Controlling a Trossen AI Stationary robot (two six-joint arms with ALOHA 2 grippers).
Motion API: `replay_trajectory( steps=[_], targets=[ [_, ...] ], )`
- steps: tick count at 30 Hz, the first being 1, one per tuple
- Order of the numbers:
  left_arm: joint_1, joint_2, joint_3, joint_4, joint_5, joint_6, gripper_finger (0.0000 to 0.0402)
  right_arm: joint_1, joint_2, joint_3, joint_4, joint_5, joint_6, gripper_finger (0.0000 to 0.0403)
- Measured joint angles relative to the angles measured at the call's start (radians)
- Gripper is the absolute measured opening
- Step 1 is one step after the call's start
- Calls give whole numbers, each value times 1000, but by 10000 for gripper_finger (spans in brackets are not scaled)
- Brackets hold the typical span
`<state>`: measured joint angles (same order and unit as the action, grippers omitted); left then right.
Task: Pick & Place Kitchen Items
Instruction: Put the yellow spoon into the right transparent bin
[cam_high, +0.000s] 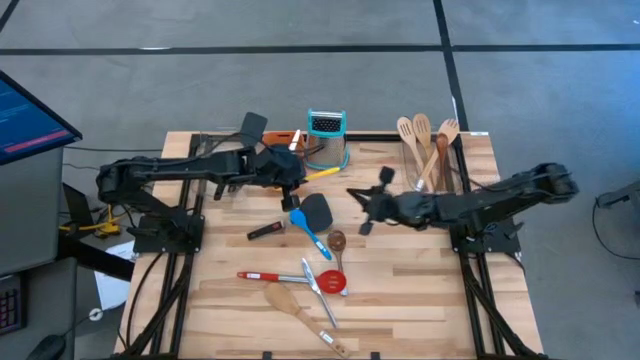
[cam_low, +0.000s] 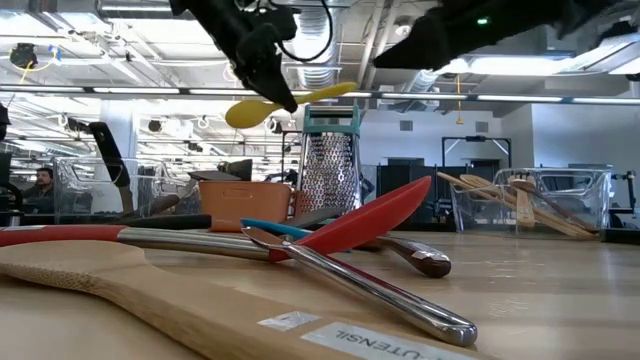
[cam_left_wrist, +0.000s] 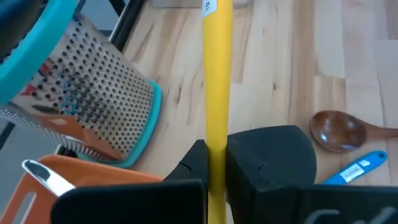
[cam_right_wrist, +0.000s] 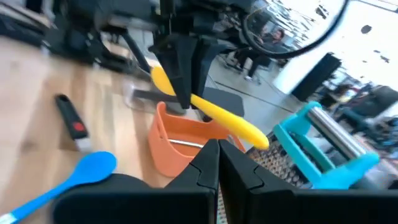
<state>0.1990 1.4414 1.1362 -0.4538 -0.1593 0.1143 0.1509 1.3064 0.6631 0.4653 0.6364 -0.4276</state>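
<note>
High view, left gripper (cam_high: 290, 165): we see it clamped on a yellow spoon (cam_high: 318, 174), held up near the back of the table (cam_high: 420, 290) by the grater (cam_high: 326, 136).
High view, right gripper (cam_high: 362, 205): fingers pinched together with nothing in them, mid-table.
High view, containers: the orange tray (cam_high: 283, 138) sits just left of the grater; a clear bin (cam_high: 430, 152) at the back right has wooden spoons (cam_high: 418, 140) sticking out.
High view, loose stuff: blue spoon (cam_high: 306, 228), black turner (cam_high: 318, 209), red spoon (cam_high: 328, 282) and a wooden spatula (cam_high: 290, 302) are scattered toward the front.

Low view: the yellow spoon (cam_low: 262, 108) hangs in the air above the tray (cam_low: 243, 203). The grater (cam_low: 330, 170) is perforated steel. The red spoon (cam_low: 375, 216) lies across a shiny steel handle (cam_low: 380, 290), and the pale wooden spatula (cam_low: 130, 290) is up front.

Left wrist view: dark fingers (cam_left_wrist: 196, 165) squeeze the smooth yellow handle (cam_left_wrist: 217, 93). We also see the grater (cam_left_wrist: 93, 93), with its teal rim, a corner of the tray (cam_left_wrist: 93, 186), and a brown wooden spoon bowl (cam_left_wrist: 339, 129).

Right wrist view: own fingers (cam_right_wrist: 208, 165) touching, empty. The tray (cam_right_wrist: 180, 146) holds something steel, can't tell what.
</note>
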Motion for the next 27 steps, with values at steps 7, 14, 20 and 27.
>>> replay_trajectory(
  steps=[7, 14, 20, 27],
  targets=[
    [-29, 0, 0, -12, 0, 0, 6, 35, 241, 195, -18, 211, -210, 0],
    [-30, 0, 0, -40, 20, -79, 7, 72, 392, 354, -145, 391, -290, 3],
    [-30, 0, 0, -40, 111, -97, 7, 86, 481, 425, -204, 469, -291, 48],
    [-29, 0, 0, -46, 146, -98, 7, 116, 502, 447, -201, 517, -313, 139]
  ],
)
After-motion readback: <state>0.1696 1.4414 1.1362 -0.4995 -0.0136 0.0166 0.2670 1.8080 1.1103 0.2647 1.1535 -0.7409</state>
